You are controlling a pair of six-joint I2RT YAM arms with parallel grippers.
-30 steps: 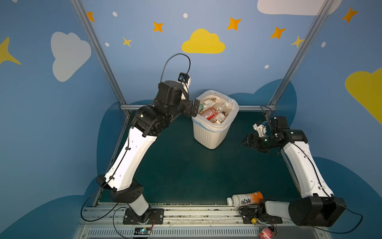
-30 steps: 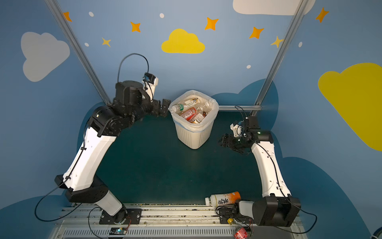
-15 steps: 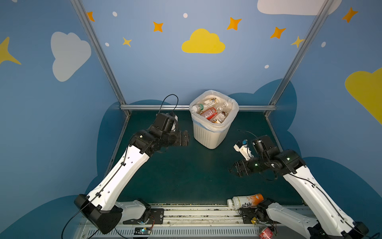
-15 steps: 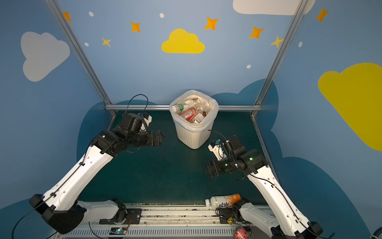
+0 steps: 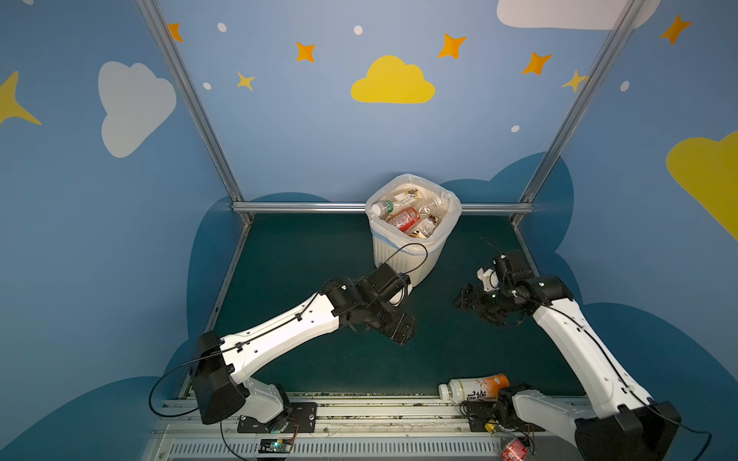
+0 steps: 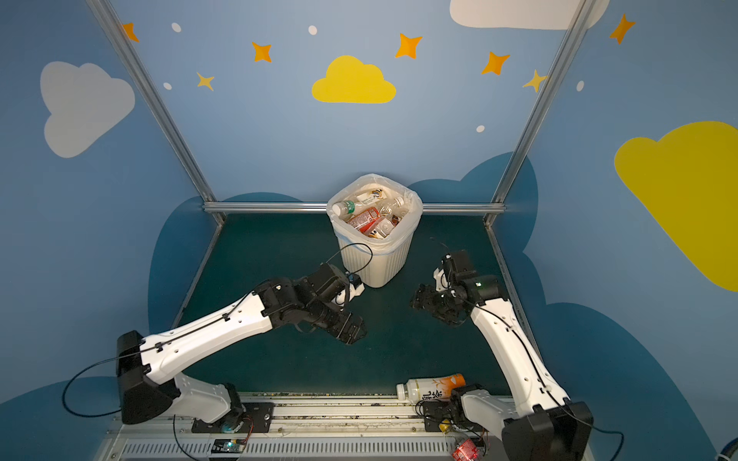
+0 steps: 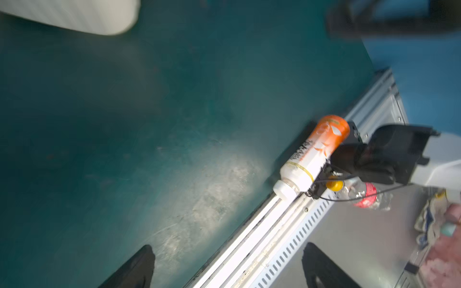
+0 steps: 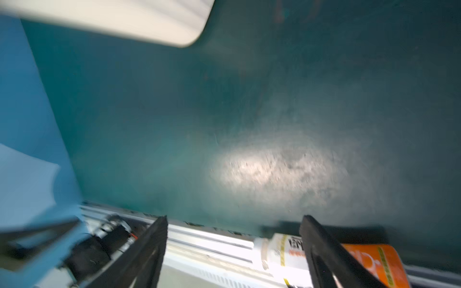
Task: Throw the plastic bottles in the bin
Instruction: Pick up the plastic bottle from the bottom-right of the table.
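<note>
Bin (image 5: 403,255) at upper centre already holds many bottles. One orange-labelled bottle (image 5: 475,390) lies at lower right. The left gripper (image 5: 401,333) and right gripper (image 5: 463,301) hover mid-frame, fingers apart, empty. Likely next move: reach down and grasp that bottle.

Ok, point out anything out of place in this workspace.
The orange-and-white bottle lies on its side at the front of the mat, along the rail by the right arm's base. A crumpled red-labelled bottle lies beyond the rail, off the mat.
</note>
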